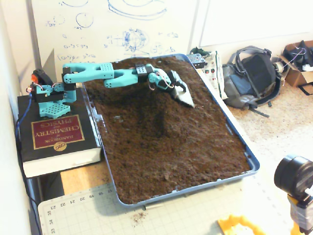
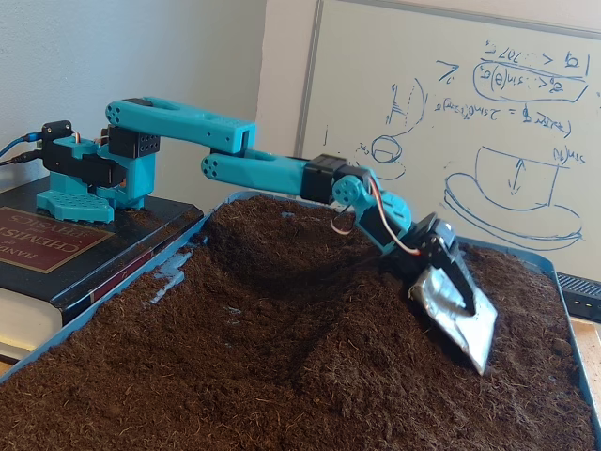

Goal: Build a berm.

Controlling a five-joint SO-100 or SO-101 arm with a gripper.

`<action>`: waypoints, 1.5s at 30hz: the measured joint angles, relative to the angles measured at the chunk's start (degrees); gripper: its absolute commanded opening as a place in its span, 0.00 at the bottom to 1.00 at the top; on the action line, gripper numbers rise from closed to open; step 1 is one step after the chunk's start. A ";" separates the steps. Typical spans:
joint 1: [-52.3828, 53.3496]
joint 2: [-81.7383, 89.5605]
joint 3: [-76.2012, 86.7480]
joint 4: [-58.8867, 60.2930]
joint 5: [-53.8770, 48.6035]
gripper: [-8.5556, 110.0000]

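The berm (image 1: 155, 115) (image 2: 315, 282) is a rounded ridge of loose dark brown soil running down the middle of the blue tray (image 1: 235, 133) (image 2: 177, 261). The teal arm reaches low across the tray's far end. Its gripper (image 1: 181, 92) (image 2: 449, 289) is shut on a silver scoop blade (image 1: 186, 99) (image 2: 458, 319). The blade slopes down on the right flank of the ridge in both fixed views, with its tip at the soil surface. Whether the tip has entered the soil is unclear.
The arm's base (image 1: 49, 95) (image 2: 89, 174) stands on a thick book (image 1: 56, 139) (image 2: 56, 249) left of the tray. A whiteboard (image 2: 451, 122) leans behind the tray. A backpack (image 1: 252, 78) lies on the floor at right. A cutting mat (image 1: 88, 213) and a camera (image 1: 296, 181) sit by the front edge.
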 measured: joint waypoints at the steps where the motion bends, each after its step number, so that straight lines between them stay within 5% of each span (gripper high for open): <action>1: 0.00 -0.26 0.00 0.00 0.00 0.07; 29: 0.00 40.69 61.35 -0.97 0.18 0.08; 45: -0.09 56.16 76.46 -0.18 0.00 0.07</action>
